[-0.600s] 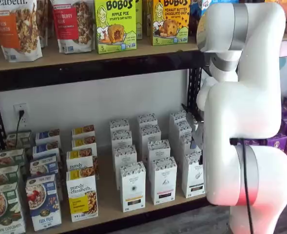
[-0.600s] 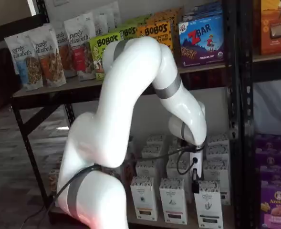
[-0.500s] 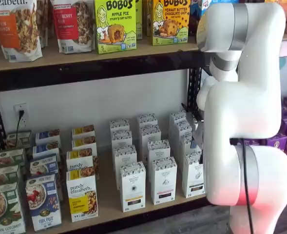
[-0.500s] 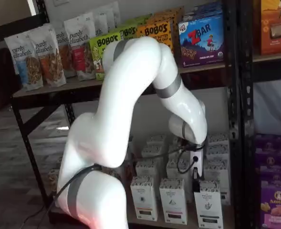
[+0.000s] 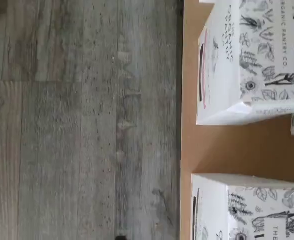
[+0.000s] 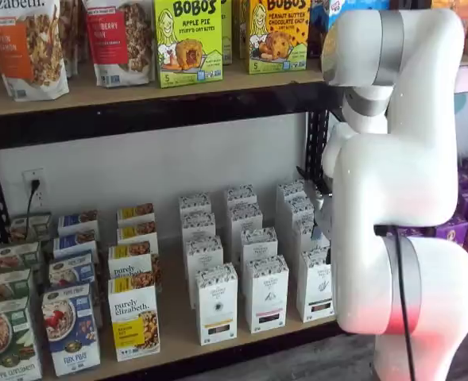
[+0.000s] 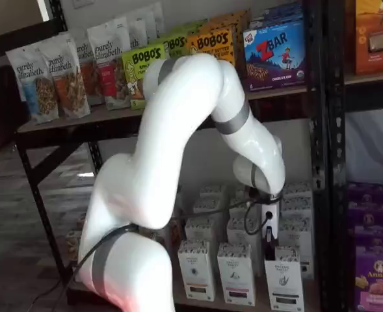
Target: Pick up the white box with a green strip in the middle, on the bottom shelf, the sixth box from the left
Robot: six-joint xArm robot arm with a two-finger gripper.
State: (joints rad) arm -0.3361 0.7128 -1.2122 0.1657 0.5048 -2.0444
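The white box (image 6: 315, 284) stands at the front right of the bottom shelf (image 6: 178, 333), and shows in both shelf views (image 7: 283, 278). Its strip looks dark. My gripper (image 7: 268, 250) hangs just above the front row, over the gap between this box and the white carton with the pinkish-red strip (image 7: 237, 274). Only black fingers under the white body show, with no plain gap. The wrist view looks down on the white box's patterned top (image 5: 246, 210), the pinkish-red-strip carton (image 5: 246, 60) and bare shelf board (image 5: 221, 150) between them.
A white carton with an orange strip (image 6: 216, 304) stands left of those. More white cartons stand behind. Cereal boxes (image 6: 134, 316) fill the shelf's left. A black upright (image 7: 321, 162) stands right of the gripper. Purple boxes (image 7: 376, 286) sit beyond it. Grey plank floor (image 5: 87, 125) lies before the shelf.
My gripper and forearm have shifted slightly right. The boxes have not moved.
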